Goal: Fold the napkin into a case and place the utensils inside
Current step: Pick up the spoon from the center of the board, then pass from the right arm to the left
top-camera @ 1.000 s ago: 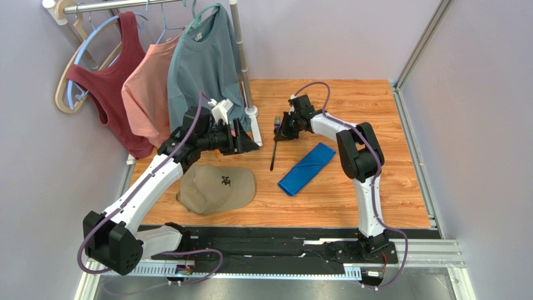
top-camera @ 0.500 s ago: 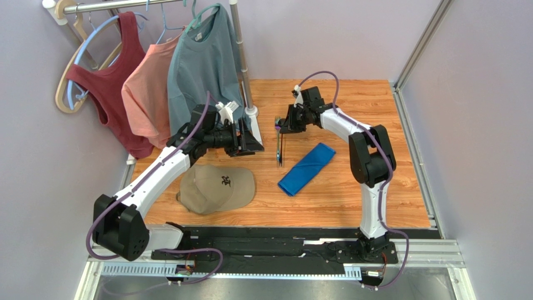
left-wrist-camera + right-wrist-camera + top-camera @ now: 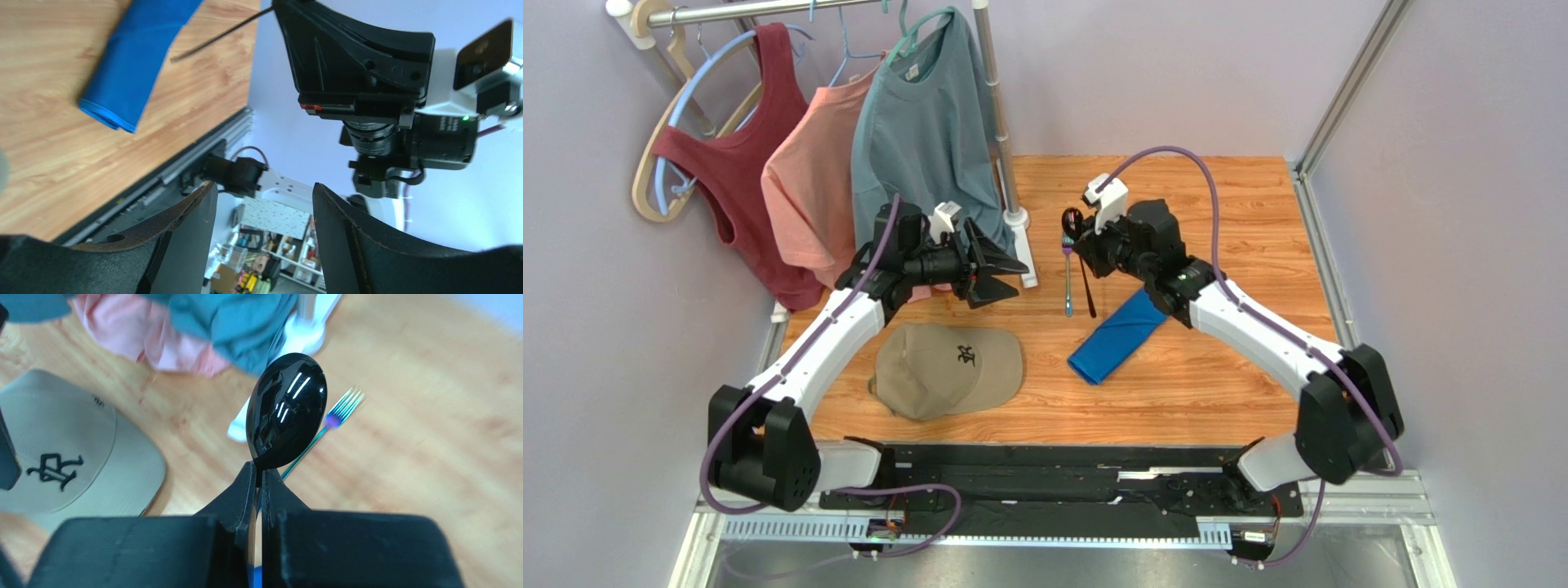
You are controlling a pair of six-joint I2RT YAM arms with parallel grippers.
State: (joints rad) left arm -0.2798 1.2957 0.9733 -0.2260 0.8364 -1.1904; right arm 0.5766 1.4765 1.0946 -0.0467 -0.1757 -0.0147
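Right gripper (image 3: 1085,241) is clenched on the black spoon (image 3: 285,410), pinching the neck just under the bowl. The bowl sticks up past the fingertips, and the handle trails down-frame in the top view. Left gripper (image 3: 1004,270) is released, jaws wide, nothing in it, center-left of frame.

Blue case (image 3: 1120,333) lies flat on the table (image 3: 1210,380), near the right gripper and to its lower right, with its upper end partly hidden under the right arm. Its long axis runs diagonal, lower left to upper right. The spoon handle is roughly vertical in frame, so the two are not lined up. Handle tip hangs close to the case's left edge; touching or not, cannot tell. Which end is the mouth, cannot tell. Right arm is nearer the case, left is well apart.

Fork (image 3: 1069,279) lies on the table just left of the spoon handle.

Count: one spoon, one fork, one case, one tan cap (image 3: 946,365), three garments (image 3: 817,172) hanging upper left.
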